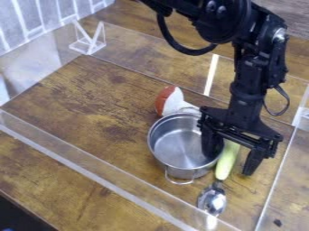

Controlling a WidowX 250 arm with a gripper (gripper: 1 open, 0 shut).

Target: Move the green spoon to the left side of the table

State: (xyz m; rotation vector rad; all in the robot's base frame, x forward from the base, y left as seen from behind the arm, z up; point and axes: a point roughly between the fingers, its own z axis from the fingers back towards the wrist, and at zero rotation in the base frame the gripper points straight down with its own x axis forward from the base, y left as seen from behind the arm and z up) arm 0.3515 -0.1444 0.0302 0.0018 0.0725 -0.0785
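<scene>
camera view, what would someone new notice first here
The black robot arm reaching down from the top right stands out first, its gripper open, its fingers straddling the yellow-green handle of the green spoon near the table's right edge. Just left of it sits a shiny silver pot, with a red-capped mushroom toy behind the pot. The spoon's small metal bowl lies toward the near edge.

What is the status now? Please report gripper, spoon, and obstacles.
Gripper open, straddling the spoon handle. Green spoon flat on table, right side, not lifted. Silver pot close beside it.
</scene>
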